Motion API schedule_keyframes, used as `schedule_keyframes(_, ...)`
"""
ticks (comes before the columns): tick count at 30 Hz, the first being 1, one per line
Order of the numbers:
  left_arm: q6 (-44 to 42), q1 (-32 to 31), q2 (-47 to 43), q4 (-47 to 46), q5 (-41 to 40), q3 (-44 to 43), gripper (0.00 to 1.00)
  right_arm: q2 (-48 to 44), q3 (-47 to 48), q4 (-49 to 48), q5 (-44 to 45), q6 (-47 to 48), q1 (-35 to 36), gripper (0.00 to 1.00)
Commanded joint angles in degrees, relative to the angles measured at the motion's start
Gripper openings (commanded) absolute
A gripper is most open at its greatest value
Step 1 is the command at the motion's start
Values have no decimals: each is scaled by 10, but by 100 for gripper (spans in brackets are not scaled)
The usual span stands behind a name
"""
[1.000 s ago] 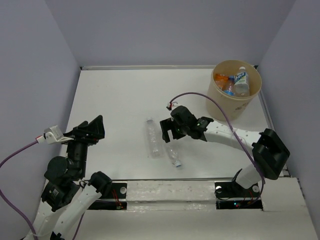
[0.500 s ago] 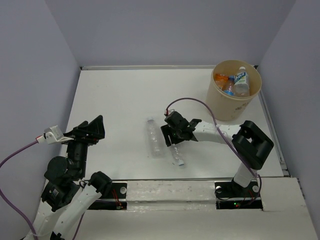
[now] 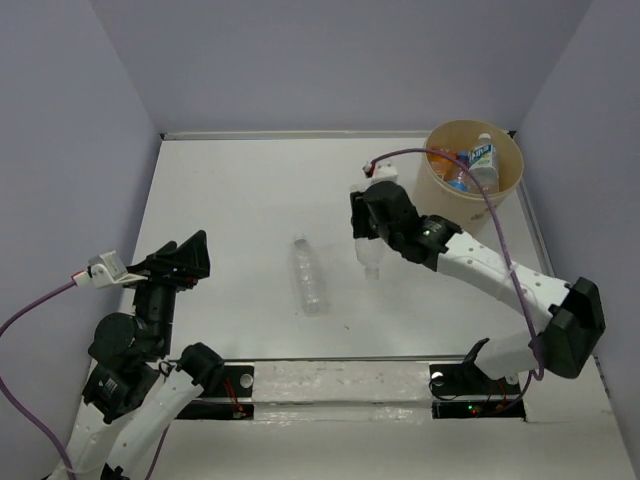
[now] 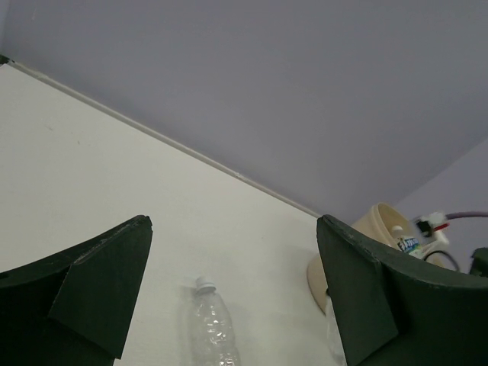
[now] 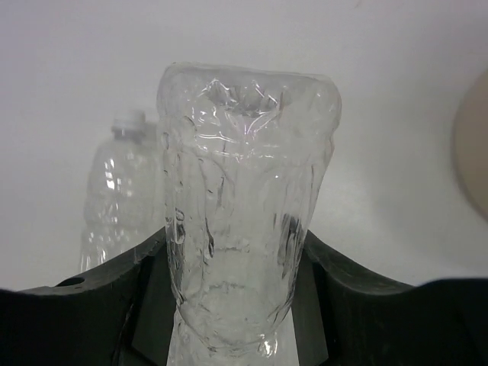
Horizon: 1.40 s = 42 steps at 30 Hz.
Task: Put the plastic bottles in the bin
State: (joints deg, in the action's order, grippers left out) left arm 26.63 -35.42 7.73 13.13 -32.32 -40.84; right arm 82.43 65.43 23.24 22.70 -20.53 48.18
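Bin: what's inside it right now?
An orange-labelled bottle, a blue-labelled bottle and a white-green bottle show. Anything beneath them, and the floor of the bin, is hidden.

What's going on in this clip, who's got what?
The right gripper is shut on a clear bottle and holds it above the table, between the table's middle and the bin. It is not over the bin yet. Several bottles already sit inside the bin. One more clear bottle lies on the table. The left gripper is open, holds nothing and sits near the left edge.
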Motion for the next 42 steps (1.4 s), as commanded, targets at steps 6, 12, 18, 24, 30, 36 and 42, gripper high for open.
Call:
schedule_keyframes(6,-9,5,-6,-25,11,5,99,-113,120,-204,148,113,-203,42)
schedule_keyframes(12,-11,6,-14,-28,16,6,99,-46,179,-308,168,176,-309,42)
schedule_keyframes(18,-10,6,-14,-28,18,6,99,18,207,-349,164,193,-369,42)
schedule_keyframes(24,-11,8,-11,-28,19,6,99,63,189,-350,162,177,-382,43)
schedule_keyframes(30,-12,10,-9,-31,23,6,99,47,96,-357,124,133,-382,46)
schedule_keyframes(36,-11,12,-4,-32,27,6,99,26,66,-345,97,114,-382,63)
schedule_keyframes(42,-11,17,-2,-34,32,7,99,-16,71,-294,84,99,-382,89)
